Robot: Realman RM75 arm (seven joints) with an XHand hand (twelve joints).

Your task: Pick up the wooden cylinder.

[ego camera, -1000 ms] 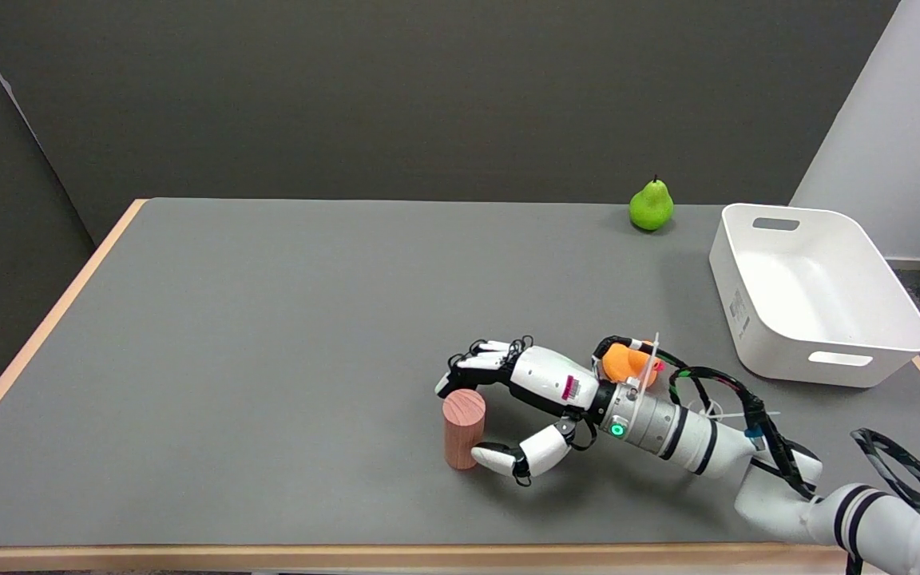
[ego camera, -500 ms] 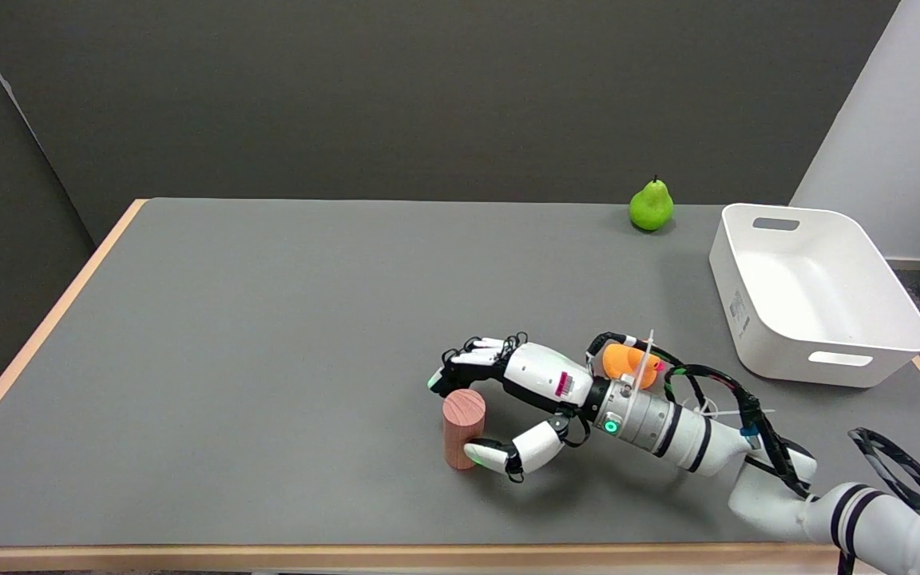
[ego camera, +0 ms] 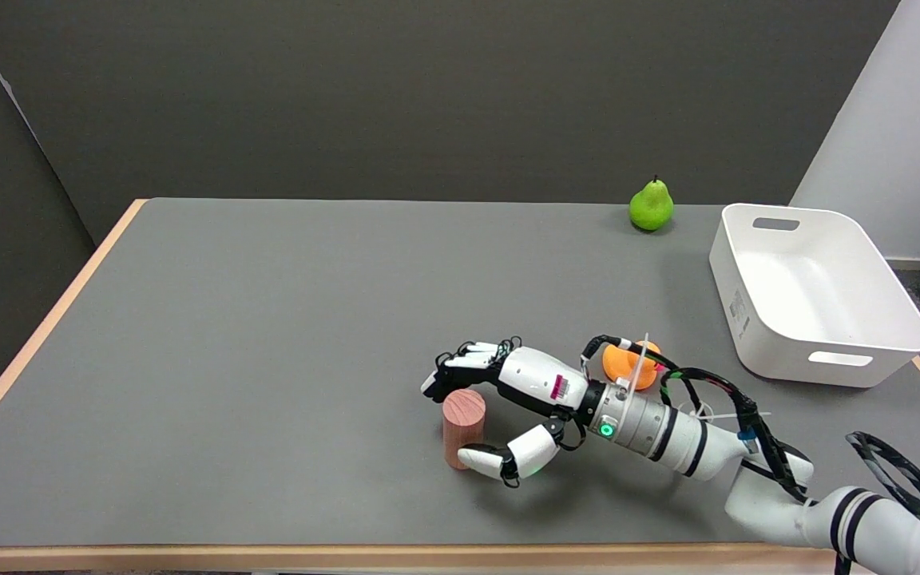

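Observation:
The wooden cylinder stands upright on the grey table, near the front edge and a little right of centre. My right hand reaches in from the right and straddles it. The fingers curl over and behind the cylinder's top, and the thumb lies low at its front right side, at or very close to the wood. The cylinder sits flat on the table and I see no firm grip on it.
An orange object lies just behind my wrist. A green pear stands at the table's back edge, right of centre. A white bin sits at the right edge. The wooden table edge runs close in front.
My right hand has slid a little left and forward, bringing the fingers further past the cylinder's top and the thumb lower along its front. The cylinder has not moved.

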